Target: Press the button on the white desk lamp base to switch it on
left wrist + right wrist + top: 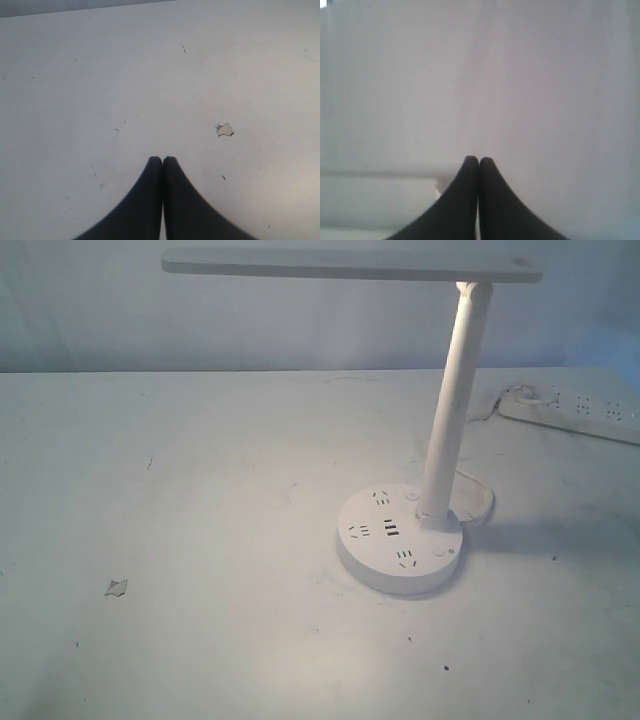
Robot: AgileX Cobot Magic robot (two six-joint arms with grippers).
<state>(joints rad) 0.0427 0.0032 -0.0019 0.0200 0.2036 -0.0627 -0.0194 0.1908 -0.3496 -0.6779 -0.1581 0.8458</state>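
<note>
The white desk lamp base [398,540] sits on the table right of the middle in the exterior view. It is a thick disc with socket holes and dark USB slots [391,531]. A slim pole [452,405] rises to a flat bar head [350,264]. The button [437,561] is a small round white spot near the disc's front right rim. Neither gripper shows in the exterior view. In its wrist view my left gripper [162,159] is shut and empty over bare table. My right gripper [479,159] is also shut with nothing in it, facing a blurred white surface.
A long white power strip [580,412] lies at the back right, its cord [478,502] looping behind the base. A small chipped patch [117,587] marks the table at the left, and the left wrist view shows this patch [225,130] too.
</note>
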